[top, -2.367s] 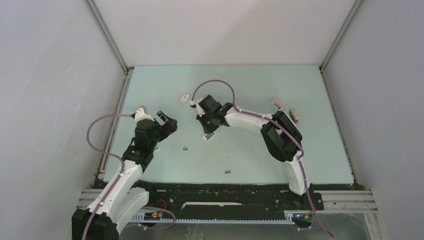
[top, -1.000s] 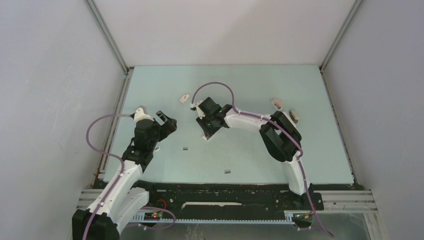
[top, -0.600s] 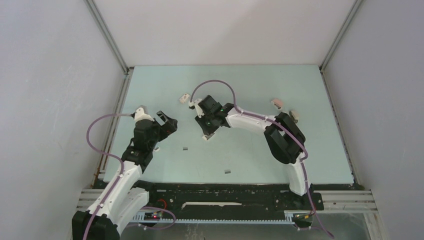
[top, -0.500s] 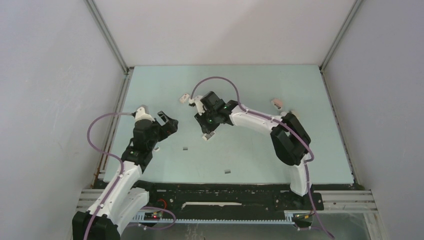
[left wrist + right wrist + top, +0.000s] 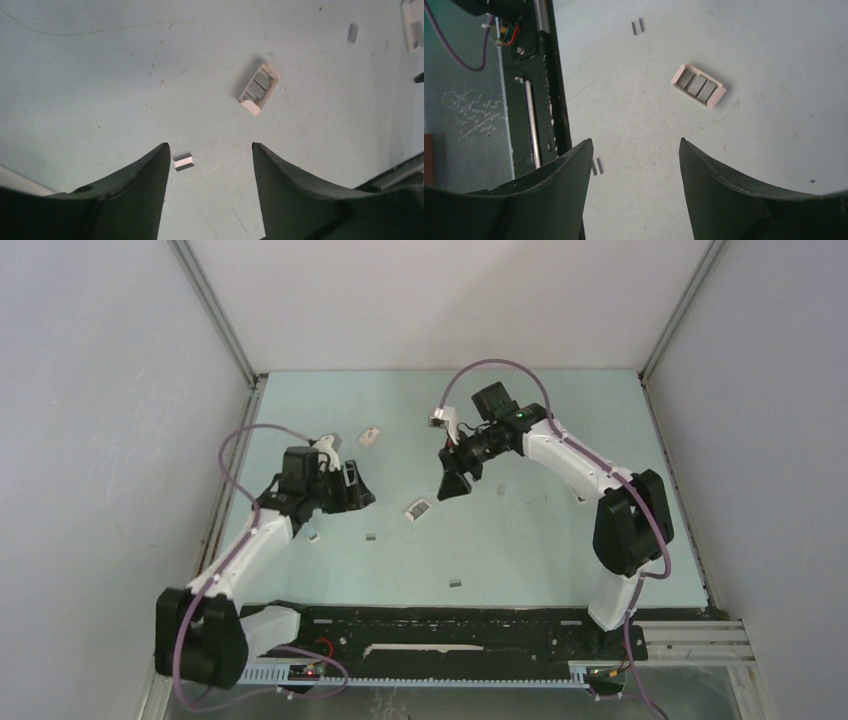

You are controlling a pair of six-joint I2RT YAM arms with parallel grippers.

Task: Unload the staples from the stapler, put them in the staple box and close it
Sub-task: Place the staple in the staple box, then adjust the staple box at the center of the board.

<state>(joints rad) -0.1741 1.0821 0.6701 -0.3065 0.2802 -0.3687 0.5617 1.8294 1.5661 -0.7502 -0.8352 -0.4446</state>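
R gripper (image 5: 635, 145) having been opened and pulled back, the small pale-pink rectangular plastic tray (image 5: 698, 85) is left free ahead of its apart, empty jaws, and a short dark-grey metal staple strip (image 5: 184, 161) is seen between the apart, empty jaws of L gripper (image 5: 210, 147); unloading judged partly done.

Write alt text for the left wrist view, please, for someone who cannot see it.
The left gripper hangs open and empty above a pale green table. A small staple strip lies beside one finger; a pale tray holding grey strips lies farther off.
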